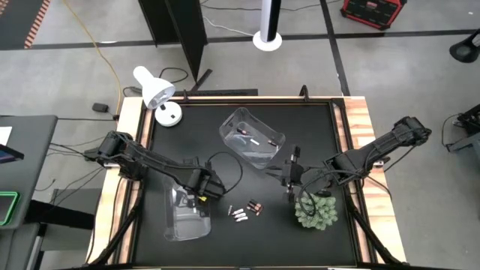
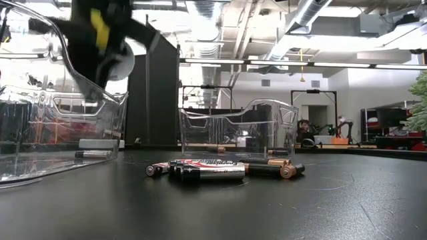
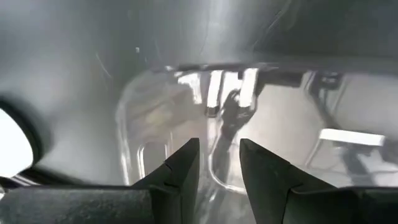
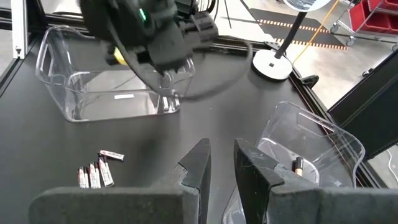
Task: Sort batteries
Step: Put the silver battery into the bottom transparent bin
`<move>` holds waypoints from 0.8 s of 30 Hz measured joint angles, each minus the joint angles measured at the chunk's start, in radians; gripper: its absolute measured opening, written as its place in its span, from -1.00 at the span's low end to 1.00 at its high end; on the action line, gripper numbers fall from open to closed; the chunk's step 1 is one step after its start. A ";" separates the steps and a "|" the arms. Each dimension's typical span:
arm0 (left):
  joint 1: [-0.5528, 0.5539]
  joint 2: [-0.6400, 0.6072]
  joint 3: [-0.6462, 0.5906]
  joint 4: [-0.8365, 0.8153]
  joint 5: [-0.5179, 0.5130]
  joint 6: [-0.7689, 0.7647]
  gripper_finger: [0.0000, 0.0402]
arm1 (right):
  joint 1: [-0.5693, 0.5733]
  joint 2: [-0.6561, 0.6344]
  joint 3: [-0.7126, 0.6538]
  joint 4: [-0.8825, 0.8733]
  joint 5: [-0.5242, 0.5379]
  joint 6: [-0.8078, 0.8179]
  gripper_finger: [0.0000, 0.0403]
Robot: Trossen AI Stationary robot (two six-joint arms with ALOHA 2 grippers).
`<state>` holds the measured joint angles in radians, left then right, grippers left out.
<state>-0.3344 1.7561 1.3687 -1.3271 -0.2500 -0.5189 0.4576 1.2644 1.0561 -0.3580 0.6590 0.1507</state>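
Observation:
Several batteries [image 1: 244,212] lie in a loose cluster on the black table, near its front edge, also in the low view [image 2: 220,170]. At the left stands a clear bin [image 1: 184,217] with a silvery-white battery [image 4: 124,96] lying on its floor. My left gripper [image 3: 219,168] hangs over this bin's far right corner, pointing down. It is open with nothing between its fingers. A second clear bin [image 1: 251,139] farther back holds dark batteries with copper ends [image 4: 297,165]. My right gripper [image 4: 222,155] waits just right of that bin, slightly open and empty.
A white desk lamp [image 1: 161,94] stands at the table's far left corner. A small green plant [image 1: 315,210] sits at the near right, under my right arm. Bare black table lies between the two bins and in front of the battery cluster.

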 joint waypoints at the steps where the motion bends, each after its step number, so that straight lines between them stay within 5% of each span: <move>1: -0.007 -0.007 0.025 -0.001 -0.010 -0.002 -0.45 | 0.000 0.000 0.000 0.000 0.000 0.002 -0.56; 6: -0.037 -0.015 0.167 0.065 -0.089 -0.023 -0.44 | 0.000 0.000 0.000 0.000 0.000 0.007 -0.56; 13: -0.063 -0.001 0.201 0.500 -0.076 0.088 -0.44 | 0.000 0.000 0.000 0.001 0.000 0.010 -0.56; 24: -0.057 0.174 0.199 0.535 -0.070 -0.130 -0.44 | 0.000 0.000 0.000 -0.005 -0.001 0.009 -0.56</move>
<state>-0.3914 1.9298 1.5677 -0.7924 -0.3197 -0.6491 0.4576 1.2641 1.0561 -0.3626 0.6582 0.1600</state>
